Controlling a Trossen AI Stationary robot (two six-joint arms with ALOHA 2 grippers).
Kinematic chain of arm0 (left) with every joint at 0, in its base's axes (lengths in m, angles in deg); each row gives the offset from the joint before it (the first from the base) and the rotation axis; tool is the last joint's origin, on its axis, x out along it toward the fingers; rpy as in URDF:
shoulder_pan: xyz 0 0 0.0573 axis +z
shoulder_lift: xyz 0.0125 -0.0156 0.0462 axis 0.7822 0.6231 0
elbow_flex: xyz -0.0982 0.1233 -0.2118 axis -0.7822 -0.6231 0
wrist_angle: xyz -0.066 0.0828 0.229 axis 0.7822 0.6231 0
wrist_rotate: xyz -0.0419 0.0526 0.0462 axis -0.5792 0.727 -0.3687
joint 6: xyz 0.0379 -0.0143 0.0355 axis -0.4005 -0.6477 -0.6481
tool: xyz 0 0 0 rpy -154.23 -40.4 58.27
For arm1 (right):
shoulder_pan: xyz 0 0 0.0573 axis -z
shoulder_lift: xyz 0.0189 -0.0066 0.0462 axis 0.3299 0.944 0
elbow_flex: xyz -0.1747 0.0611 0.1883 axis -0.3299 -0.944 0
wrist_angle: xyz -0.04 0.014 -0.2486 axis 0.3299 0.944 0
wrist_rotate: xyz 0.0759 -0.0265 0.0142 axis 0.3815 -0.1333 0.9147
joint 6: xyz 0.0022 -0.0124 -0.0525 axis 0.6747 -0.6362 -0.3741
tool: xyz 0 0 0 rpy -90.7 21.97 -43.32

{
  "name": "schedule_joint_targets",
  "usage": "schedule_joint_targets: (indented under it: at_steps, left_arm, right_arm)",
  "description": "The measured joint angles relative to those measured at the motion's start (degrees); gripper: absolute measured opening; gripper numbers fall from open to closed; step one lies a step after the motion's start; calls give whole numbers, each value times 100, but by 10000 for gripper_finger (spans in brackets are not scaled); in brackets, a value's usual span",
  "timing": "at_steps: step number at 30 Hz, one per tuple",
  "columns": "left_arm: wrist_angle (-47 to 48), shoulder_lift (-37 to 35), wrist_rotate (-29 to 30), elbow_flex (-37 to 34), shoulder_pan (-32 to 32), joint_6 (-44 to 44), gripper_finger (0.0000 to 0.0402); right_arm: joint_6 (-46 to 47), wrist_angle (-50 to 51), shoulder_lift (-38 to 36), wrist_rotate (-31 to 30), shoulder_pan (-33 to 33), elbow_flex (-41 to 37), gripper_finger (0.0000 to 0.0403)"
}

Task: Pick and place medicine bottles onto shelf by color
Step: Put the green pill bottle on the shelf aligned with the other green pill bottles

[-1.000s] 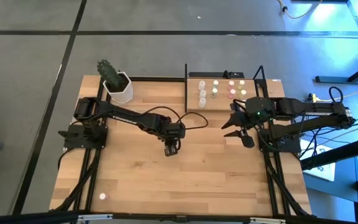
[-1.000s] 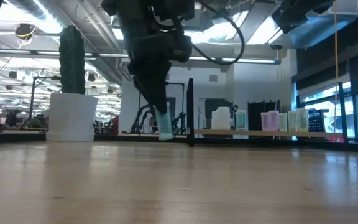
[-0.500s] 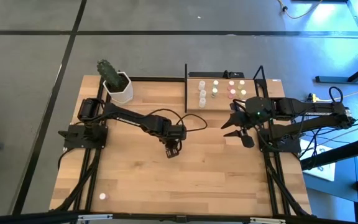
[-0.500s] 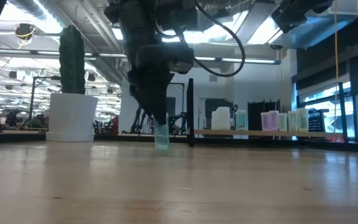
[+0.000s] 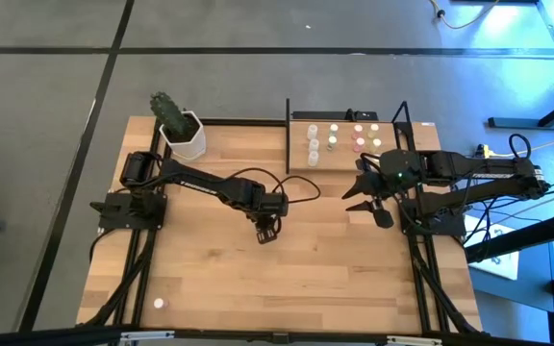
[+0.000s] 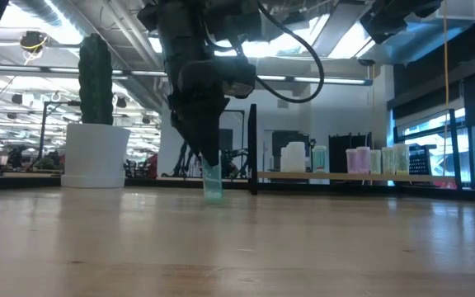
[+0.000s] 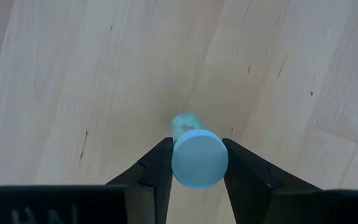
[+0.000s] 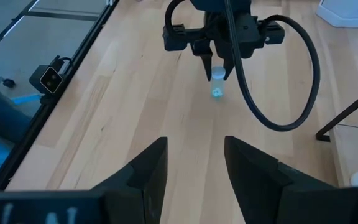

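Overhead cam's looking straight down, low one's skimming the tabletop (image 5: pixel 335 279), wrist cams are peering past fingers; all catching the left gripper (image 6: pixel 210 169).

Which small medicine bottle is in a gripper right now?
The blue-green-capped small bottle mid-table, clamped by the left gripper. Most others stand untouched on the light-wood shelf.

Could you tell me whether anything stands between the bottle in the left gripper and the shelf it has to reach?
Nothing visible lies on the bare tabletop between them. The left gripper holds the bottle mid-table; the shelf sits toward the far right. Only its black upright on the near side and the right gripper hovering in front of it could crowd the approach.
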Motion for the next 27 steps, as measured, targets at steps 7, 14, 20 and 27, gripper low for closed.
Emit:
schedule_joint_targets:
  at_steps: [7, 14, 20, 27]
  left_arm:
    - [0, 0, 1, 0, 0, 1, 139]
    - [-2, 0, 212, 0, -33, 0, 192]
    - [5, -32, 164, 0, -21, 109, 218]
    - [-8, -300, 141, 2, -15, 308, 220]
  right_arm:
    - [-6, 0, 0, 0, 0, -1, 161]
    - [-15, 0, 0, 0, 0, 0, 161]
    - [-15, 0, 0, 1, 0, 0, 161]
    - [-12, 2, 0, 0, 0, -1, 161]
